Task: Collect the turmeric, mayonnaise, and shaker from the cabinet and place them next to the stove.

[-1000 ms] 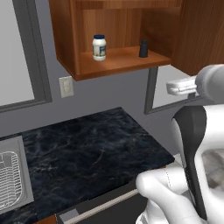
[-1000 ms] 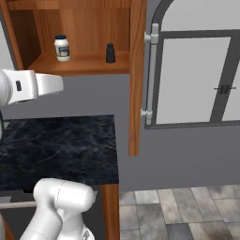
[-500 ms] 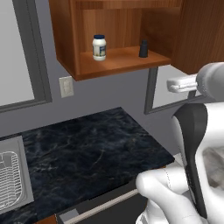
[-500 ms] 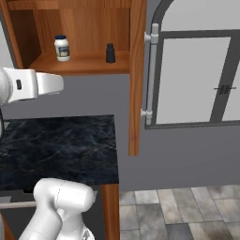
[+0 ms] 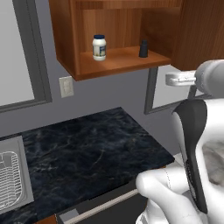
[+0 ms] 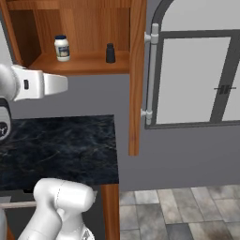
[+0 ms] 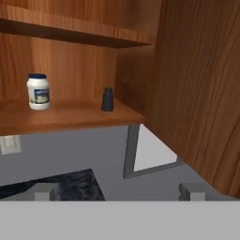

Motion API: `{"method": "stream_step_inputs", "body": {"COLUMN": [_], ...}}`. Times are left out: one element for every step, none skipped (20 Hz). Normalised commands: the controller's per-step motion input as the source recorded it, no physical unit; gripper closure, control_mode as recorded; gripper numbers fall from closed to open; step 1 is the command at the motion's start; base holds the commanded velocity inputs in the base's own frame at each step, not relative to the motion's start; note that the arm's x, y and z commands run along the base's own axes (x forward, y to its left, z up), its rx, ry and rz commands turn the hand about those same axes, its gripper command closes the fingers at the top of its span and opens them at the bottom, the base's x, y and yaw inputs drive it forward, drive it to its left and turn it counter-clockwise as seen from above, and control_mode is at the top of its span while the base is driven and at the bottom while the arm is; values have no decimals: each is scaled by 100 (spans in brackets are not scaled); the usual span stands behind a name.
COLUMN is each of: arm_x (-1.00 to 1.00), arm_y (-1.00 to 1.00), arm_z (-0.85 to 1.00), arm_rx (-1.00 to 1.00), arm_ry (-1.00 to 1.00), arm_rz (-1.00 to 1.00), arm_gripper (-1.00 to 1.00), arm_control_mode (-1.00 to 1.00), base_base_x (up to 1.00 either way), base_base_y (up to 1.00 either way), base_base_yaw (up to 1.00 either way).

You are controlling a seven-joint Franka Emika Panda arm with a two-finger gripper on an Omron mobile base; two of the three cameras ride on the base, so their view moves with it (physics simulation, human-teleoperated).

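Jaws wide open, empty. You risk knocking mayo (image 7: 38,92) or shaker (image 7: 108,100) off cabinet (image 7: 70,115) shelf when reaching in; door (image 7: 201,84) crowds approach.

Smooth reddish wood cabinet (image 5: 113,61); glossy black veined stone counter (image 5: 92,153).

White mayonnaise (image 5: 99,47), blue lid; black-marbled counter (image 5: 87,162)

Mayonnaise (image 5: 99,47) upright on cabinet (image 5: 118,61) shelf
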Motion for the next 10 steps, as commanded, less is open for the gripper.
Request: {"method": "stream_step_inputs", "body": {"arm_x": [35,38,41,43,46,48,52,52,52,50], "arm_y": [0,0,0,0,0,0,2,4,4,4], "arm_z": [11,12,14,16,16,17,18,16,16,14], "arm_rx": [10,9,9,9,9,9,9,9,9,8], "arm_ry": [0,0,0,0,0,0,0,0,0,0], "arm_rz": [1,0,0,0,0,0,0,0,0,0], "arm_gripper": [-100,-100,-100,-100,-100,-100,-100,-100,-100,-100], "arm_control_mode": [-100,-100,-100,-100,-100,-100,-100,-100,-100,-100], "base_base_x": [0,0,0,0,0,0,0,0,0,0], "base_base_y": [0,0,0,0,0,0,0,0,0,0], "base_base_yaw": [0,0,0,0,0,0,0,0,0,0]}}
